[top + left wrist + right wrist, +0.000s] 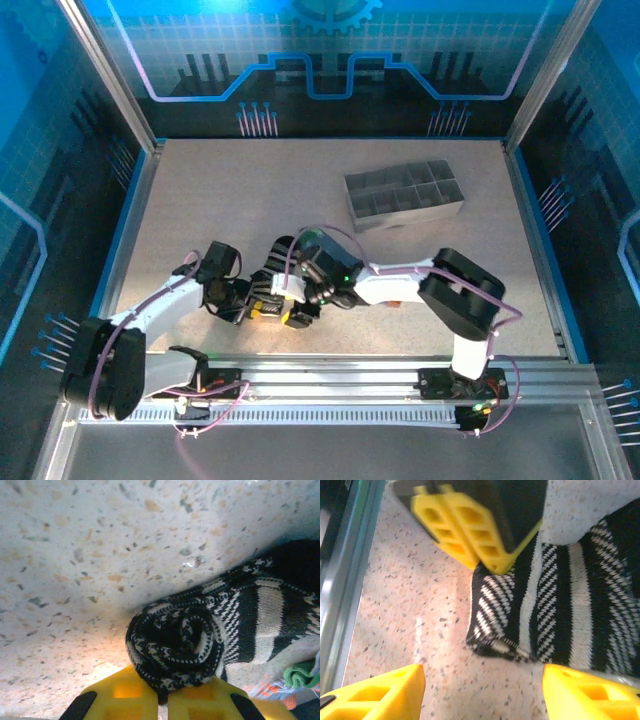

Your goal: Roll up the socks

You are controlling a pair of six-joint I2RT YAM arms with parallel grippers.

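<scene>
Left wrist view is showing the left fingers pressed together at the bottom edge, pinching the rolled end of the black sock. The roll is sitting right against the fingertips with its spiral facing the camera. The unrolled part is running off to the right across the speckled bench. The second sock, showing green and orange-red, is lying at the lower right and touching the black one.

Right wrist view is showing the right fingers standing spread wide, one at each bottom corner, gripping nothing. The black sock is lying flat on the bench between them and just beyond. Whether the right-hand finger is brushing the fabric cannot be told. Farther on, the left fingers are coming in from the top, closed together, with their tips on the sock's far edge.

Top external view is showing the left arm and the right arm reaching inward over the near part of the bench, their wrists meeting close together near the middle. The socks are lying mostly hidden beneath them. A grey tray is sitting farther back, well apart from the arms.

Counting: two socks, two arms with two fingers each, and one tray.
</scene>
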